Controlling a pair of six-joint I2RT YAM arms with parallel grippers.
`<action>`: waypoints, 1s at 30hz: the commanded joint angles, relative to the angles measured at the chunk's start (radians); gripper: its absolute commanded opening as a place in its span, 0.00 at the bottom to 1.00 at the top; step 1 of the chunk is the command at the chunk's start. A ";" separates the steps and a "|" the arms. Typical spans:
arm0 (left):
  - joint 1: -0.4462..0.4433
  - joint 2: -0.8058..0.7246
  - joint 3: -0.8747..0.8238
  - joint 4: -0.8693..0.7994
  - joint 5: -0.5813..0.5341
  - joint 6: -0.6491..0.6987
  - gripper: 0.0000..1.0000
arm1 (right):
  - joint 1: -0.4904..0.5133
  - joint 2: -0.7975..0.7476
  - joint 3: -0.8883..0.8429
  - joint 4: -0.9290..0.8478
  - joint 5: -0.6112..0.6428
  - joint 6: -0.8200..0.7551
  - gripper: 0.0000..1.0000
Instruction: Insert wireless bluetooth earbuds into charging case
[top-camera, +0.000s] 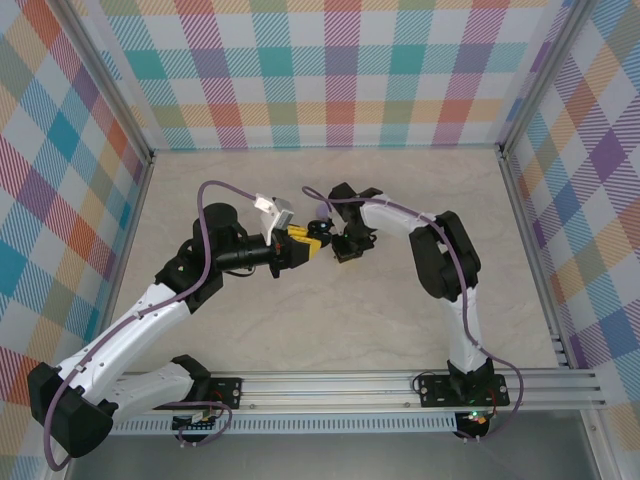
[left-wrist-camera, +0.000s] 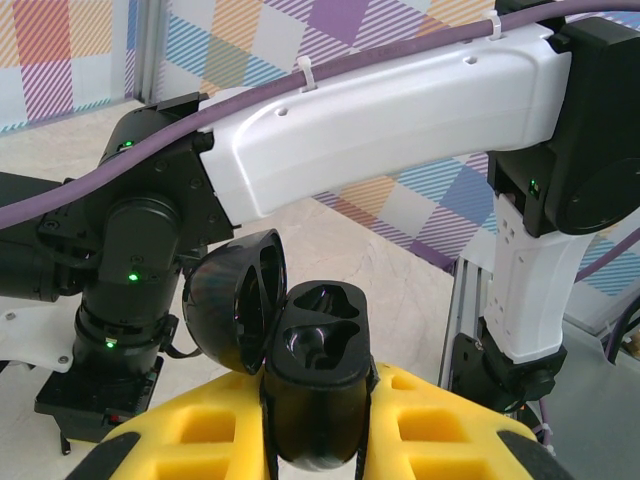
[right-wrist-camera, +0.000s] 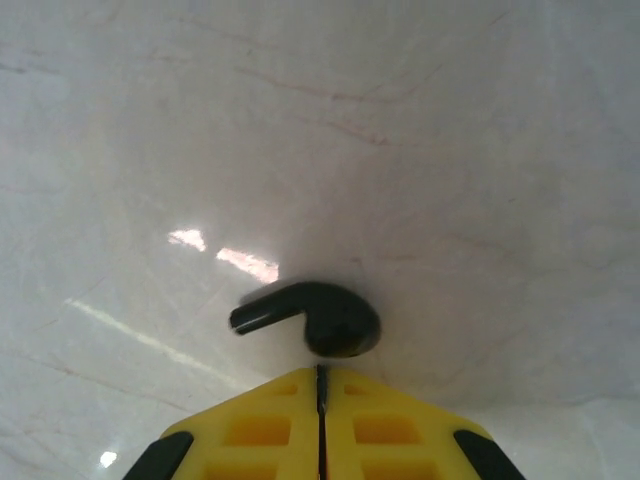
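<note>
Light is bright and even, coming from above. Glare streaks mark the glossy table (right-wrist-camera: 215, 250) left of the black earbud (right-wrist-camera: 322, 318), which is slightly blurred with a faint shadow around it. The near black case (left-wrist-camera: 315, 385) shows soft highlights.

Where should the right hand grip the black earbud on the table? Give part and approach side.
Grip the black earbud at its rounded head, from above. It lies flat on the table, stem pointing left in the wrist view, so the head offers the thicker hold and leaves the stem free. The right hand looks shut; open it first.
</note>
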 joint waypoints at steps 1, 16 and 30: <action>-0.015 -0.003 -0.004 0.013 0.016 -0.010 0.19 | -0.003 0.034 0.039 -0.009 0.058 0.029 0.09; -0.015 -0.013 -0.013 0.010 0.008 -0.008 0.19 | -0.003 0.044 0.102 -0.051 0.090 0.022 0.13; -0.015 -0.008 -0.013 0.011 0.008 -0.009 0.19 | -0.003 0.023 0.169 -0.087 0.040 0.076 0.40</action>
